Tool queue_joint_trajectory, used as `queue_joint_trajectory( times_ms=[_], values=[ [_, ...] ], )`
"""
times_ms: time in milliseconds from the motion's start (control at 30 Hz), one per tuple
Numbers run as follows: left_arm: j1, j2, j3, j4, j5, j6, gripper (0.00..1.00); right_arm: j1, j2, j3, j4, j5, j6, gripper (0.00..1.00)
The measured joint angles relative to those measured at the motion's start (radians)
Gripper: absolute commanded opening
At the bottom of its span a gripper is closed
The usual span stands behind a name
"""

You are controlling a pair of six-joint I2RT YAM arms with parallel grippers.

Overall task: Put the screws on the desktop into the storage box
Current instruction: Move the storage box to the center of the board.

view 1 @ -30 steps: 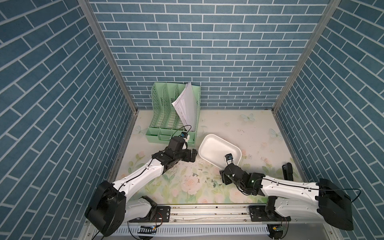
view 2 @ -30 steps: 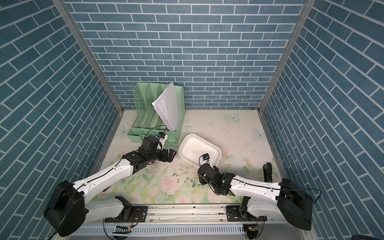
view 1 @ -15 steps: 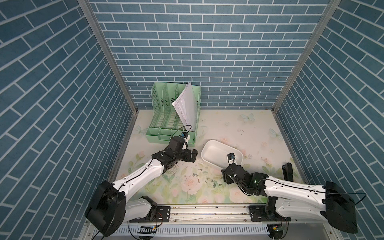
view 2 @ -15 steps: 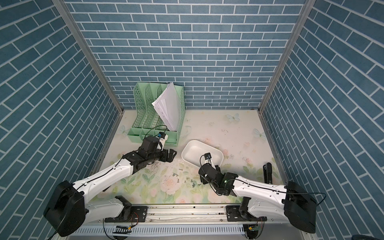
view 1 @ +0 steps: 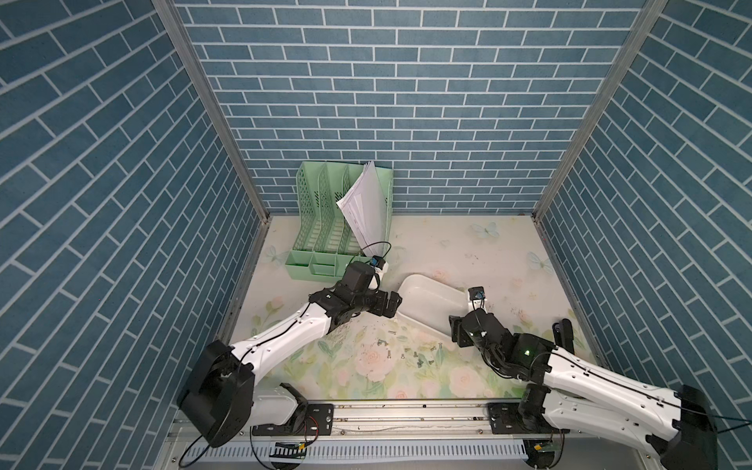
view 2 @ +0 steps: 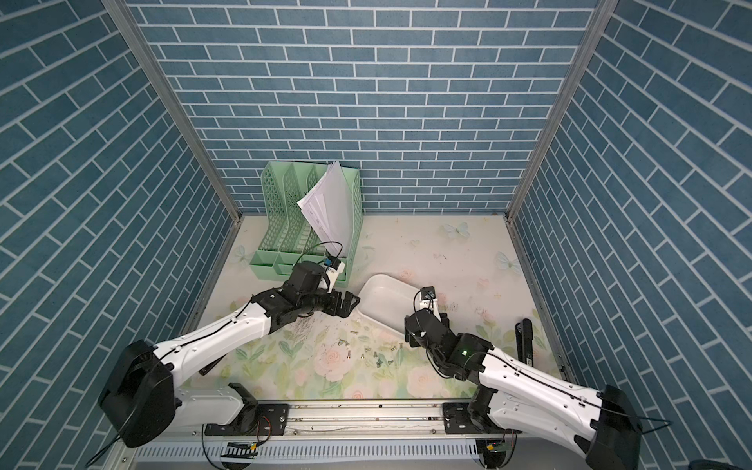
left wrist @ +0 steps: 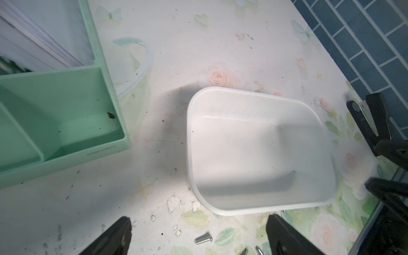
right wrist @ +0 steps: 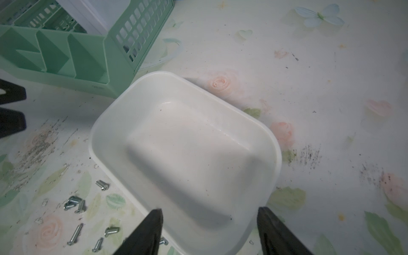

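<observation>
Tabletop [view 1: 447, 244] floral, scuffed. Storage box [view 1: 429, 303] sat on it near the green file rack [view 1: 321, 244], empty. Right claw [right wrist: 209, 216] was part open above the box, no clear grip. Left claw [left wrist: 198, 220] was spread wide, holding nothing, beside the box. Screws [view 1: 411, 354] lay loose on the tabletop just in front of the box. Best bet: take one screw, pinch across the shank, release low inside the box.

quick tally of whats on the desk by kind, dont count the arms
screws: about 12, too small to count exactly
storage box: 1
file rack: 1
stack of papers: 1
black stapler-like tool: 1
total: about 16
</observation>
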Motion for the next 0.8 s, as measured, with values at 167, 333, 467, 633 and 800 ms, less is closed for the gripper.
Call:
queue_joint_trajectory(
  times_ms=[167, 333, 467, 633, 800],
  values=[
    [-0.02, 0.119, 0.047, -0.024, -0.01, -0.003, 1.0, -0.099, -0.03, -0.068, 0.003, -0.051, 0.012, 0.67],
    [-0.021, 0.196, 0.078, -0.041, -0.034, -0.009, 1.0, -0.18, -0.018, -0.134, 0.047, -0.131, 0.015, 0.62],
    [-0.021, 0.238, 0.106, -0.045, -0.043, -0.013, 0.96, -0.217, 0.01, -0.168, 0.103, -0.184, 0.018, 0.56],
    [-0.022, 0.284, 0.133, -0.045, -0.05, -0.016, 0.84, -0.244, 0.062, -0.183, 0.171, -0.233, 0.013, 0.5],
    [-0.022, 0.324, 0.14, -0.045, -0.054, -0.021, 0.66, -0.262, 0.108, -0.183, 0.231, -0.259, 0.008, 0.45]
  ],
)
